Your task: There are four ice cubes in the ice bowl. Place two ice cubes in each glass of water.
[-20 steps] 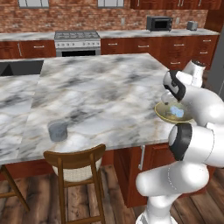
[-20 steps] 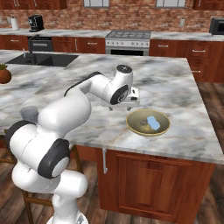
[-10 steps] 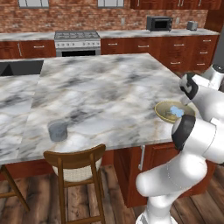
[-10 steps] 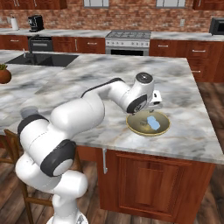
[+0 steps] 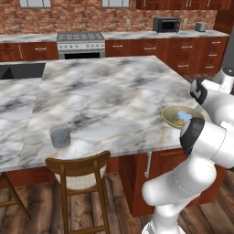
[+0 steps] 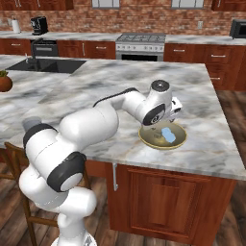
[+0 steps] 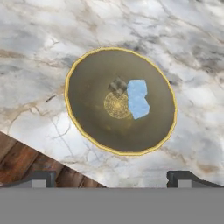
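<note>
Ice cubes [image 7: 137, 99] in ice bowl [image 7: 87, 127], hand [image 7: 112, 177] open above

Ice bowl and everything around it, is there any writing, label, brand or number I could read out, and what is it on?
None can be read.
Ice bowl: a round gold pattern at its centre, no letters.
Microwave and stove on the back counter: too small to show any markings.
Glass: plain.

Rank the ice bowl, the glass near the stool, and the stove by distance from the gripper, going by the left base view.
1. The ice bowl, at the island's right edge, right under the open gripper, with the ice cubes in it.
2. The glass, far across the island toward its left front edge, above the stool.
3. The stove, against the back brick wall.
</note>
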### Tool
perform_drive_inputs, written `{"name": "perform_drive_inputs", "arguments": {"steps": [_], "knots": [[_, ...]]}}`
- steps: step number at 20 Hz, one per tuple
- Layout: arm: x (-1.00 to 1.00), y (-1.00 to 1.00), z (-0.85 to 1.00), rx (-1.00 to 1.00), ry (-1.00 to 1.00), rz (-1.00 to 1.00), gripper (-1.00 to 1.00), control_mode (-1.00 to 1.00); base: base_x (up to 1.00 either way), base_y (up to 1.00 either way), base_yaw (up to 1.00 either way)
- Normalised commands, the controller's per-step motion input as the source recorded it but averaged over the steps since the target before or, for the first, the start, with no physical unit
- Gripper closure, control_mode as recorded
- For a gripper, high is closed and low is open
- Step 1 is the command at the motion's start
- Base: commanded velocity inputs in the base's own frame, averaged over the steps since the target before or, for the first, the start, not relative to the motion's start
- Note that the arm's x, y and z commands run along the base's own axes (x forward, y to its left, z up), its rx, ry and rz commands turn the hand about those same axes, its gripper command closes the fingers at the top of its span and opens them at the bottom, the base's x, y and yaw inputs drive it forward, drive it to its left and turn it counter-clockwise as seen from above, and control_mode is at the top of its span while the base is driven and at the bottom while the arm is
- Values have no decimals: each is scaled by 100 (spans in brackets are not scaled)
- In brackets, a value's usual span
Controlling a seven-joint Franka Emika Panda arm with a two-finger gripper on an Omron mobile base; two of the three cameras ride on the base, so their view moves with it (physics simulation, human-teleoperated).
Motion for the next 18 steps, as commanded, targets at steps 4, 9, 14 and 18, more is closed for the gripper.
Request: {"name": "perform_drive_inputs", "arguments": {"steps": [4,9,14,18], "knots": [[0,9,-19,-22,19,9,-100,-100,0,0,0],[0,19,-33,-12,17,2,-100,-100,0,0,0],[8,16,-18,0,3,0,-100,-100,0,0,0],[12,0,-24,0,-5,0,-100,-100,0,0,0]]}}
